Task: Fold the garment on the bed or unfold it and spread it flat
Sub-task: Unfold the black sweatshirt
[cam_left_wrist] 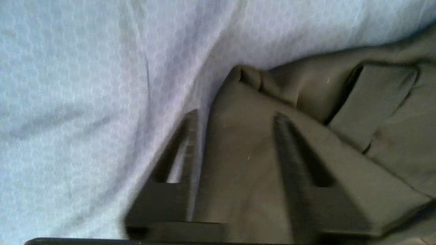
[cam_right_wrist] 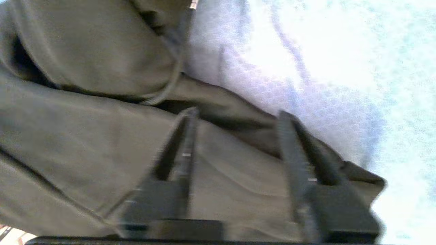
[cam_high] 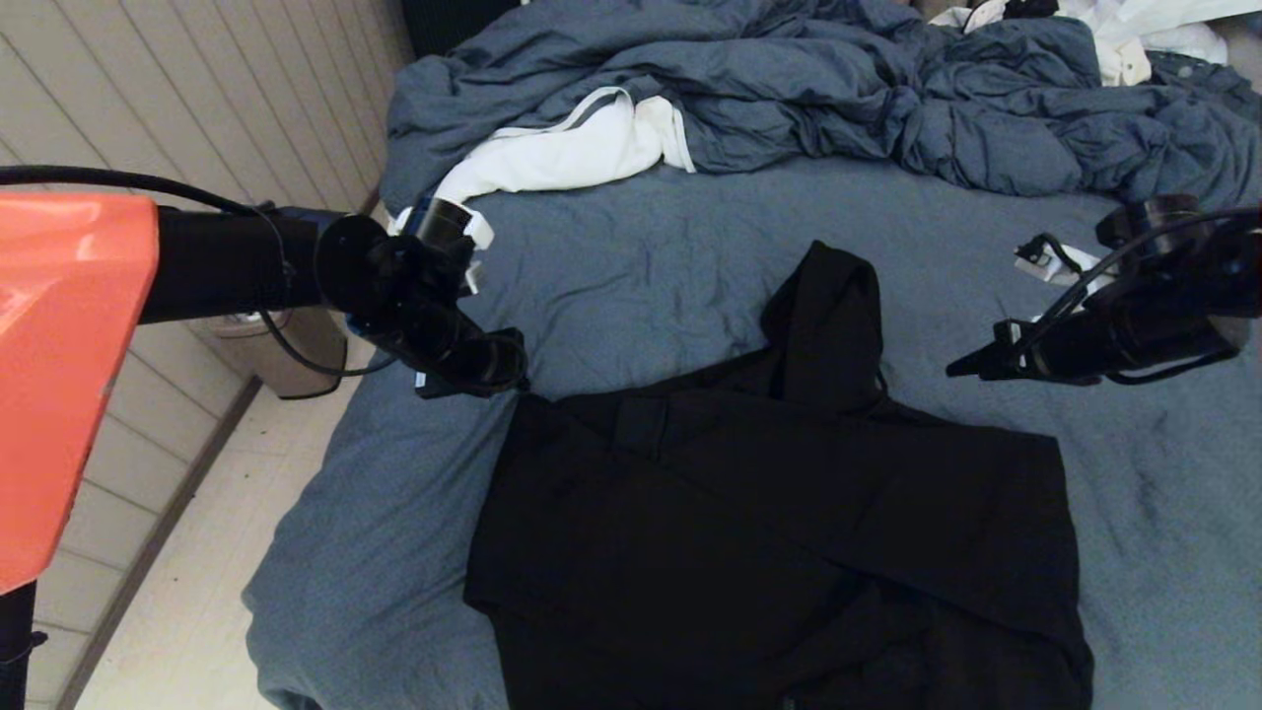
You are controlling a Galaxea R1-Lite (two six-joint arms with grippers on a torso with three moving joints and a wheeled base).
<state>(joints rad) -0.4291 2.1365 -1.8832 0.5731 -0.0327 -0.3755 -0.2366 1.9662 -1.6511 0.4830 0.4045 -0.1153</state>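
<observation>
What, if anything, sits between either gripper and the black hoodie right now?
Nothing visible. The left gripper and the right gripper, both open, hang right over the hoodie on the bed, with only its own fabric below.

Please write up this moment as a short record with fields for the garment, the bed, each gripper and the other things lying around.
garment: black hoodie lying partly folded on the near half of the bed, hood pointing toward the far side
bed: blue-grey sheet, slightly wrinkled
left gripper: open, above the hoodie's far left corner, fabric showing between its fingers
right gripper: open, above the hoodie's far right shoulder, nothing held
far side: rumpled duvet with a white cloth at its left edge
</observation>
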